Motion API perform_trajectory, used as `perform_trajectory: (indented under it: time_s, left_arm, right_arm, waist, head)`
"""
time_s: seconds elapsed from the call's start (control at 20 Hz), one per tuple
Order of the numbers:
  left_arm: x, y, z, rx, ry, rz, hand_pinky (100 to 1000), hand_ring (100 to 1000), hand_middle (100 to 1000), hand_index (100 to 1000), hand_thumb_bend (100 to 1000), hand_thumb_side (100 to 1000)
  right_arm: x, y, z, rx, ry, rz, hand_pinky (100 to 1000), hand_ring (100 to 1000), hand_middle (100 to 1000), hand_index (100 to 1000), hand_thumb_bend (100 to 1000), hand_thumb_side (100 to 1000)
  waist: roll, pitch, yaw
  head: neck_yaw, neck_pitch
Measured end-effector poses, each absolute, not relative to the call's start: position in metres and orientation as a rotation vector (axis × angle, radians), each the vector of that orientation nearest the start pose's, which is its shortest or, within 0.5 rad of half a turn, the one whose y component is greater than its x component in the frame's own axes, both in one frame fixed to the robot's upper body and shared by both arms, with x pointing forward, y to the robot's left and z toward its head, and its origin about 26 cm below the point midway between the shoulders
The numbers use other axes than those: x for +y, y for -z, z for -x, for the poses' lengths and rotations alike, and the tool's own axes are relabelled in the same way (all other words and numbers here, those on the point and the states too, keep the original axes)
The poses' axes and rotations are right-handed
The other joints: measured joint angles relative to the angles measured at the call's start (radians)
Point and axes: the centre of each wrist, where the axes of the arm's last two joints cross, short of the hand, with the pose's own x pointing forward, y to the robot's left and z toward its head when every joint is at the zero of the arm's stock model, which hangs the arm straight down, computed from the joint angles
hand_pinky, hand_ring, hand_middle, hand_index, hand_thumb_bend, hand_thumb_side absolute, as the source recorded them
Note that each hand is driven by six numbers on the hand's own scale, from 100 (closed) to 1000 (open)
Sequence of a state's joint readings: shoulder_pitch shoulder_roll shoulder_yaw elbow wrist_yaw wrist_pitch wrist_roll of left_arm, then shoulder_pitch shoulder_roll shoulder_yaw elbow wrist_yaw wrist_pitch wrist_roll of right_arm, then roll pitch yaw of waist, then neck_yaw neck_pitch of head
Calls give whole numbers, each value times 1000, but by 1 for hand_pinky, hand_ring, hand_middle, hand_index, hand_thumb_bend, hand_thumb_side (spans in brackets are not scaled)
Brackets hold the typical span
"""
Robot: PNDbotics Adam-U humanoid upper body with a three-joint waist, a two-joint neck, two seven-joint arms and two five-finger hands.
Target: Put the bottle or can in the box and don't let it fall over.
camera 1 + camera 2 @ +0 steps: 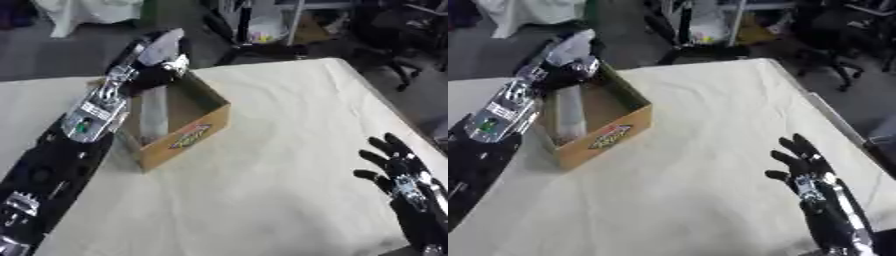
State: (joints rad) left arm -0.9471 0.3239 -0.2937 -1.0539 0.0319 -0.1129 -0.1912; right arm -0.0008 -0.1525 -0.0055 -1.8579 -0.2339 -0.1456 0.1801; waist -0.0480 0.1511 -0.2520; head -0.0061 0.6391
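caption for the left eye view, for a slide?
Left hand holds a pale bottle inside the open cardboard box; right hand rests open at the lower right.

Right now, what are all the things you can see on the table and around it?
Box: one, brown cardboard, open top, colourful label on its front side, on the table's left part.
Bottle: one, pale grey, appears to stand upright inside the box by its left wall; its top shows above the hand.
Table: one, covered in cream cloth, filling most of the view.
Chair: one, dark, on the floor past the table's far right corner.
White cloth: one, on the floor at far left.
Left hand: one, black and silver, over the box's far end, at the bottle's top.
Right hand: one, black, open, fingers up, near the lower right corner.
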Motion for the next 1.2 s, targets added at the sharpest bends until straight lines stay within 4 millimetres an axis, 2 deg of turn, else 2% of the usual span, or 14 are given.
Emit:
perform_trajectory:
  time_s: [0.15, 0.35, 0.55, 0.85, 1.2]
  left_arm:
    - [196, -191, -460, -1929, 947, -77, 620, 1000, 914, 864, 536, 649]
    - [217, -190, -446, -1924, 989, -175, 650, 1000, 951, 876, 574, 681]
    - [245, -189, -422, -1936, 949, -253, 654, 1000, 958, 876, 574, 676]
    - [289, -188, -371, -2010, 749, -345, 634, 1000, 948, 862, 539, 662]
    - [322, -164, -317, -2025, 456, -476, 594, 1000, 937, 852, 499, 649]
  right_arm:
    - [-269, -71, -270, -2000, -144, -219, 738, 902, 928, 1000, 100, 547]
    - [-270, -71, -270, -2002, -137, -208, 738, 902, 928, 1000, 100, 546]
    - [-273, -70, -269, -1997, -126, -189, 739, 902, 928, 1000, 100, 547]
    - [-276, -69, -267, -1994, -112, -167, 739, 902, 928, 1000, 100, 547]
    - [-278, -68, -266, -1993, -104, -154, 739, 901, 927, 1000, 100, 548]
  waist:
    - [5, 0, 12]
    - [13, -6, 32]
    - [18, -9, 56]
    - [19, -10, 113]
    - [8, -10, 188]
  head:
    - [-8, 0]
    - [-22, 0]
    - [-35, 1]
    - [-49, 2]
    - [-48, 10]
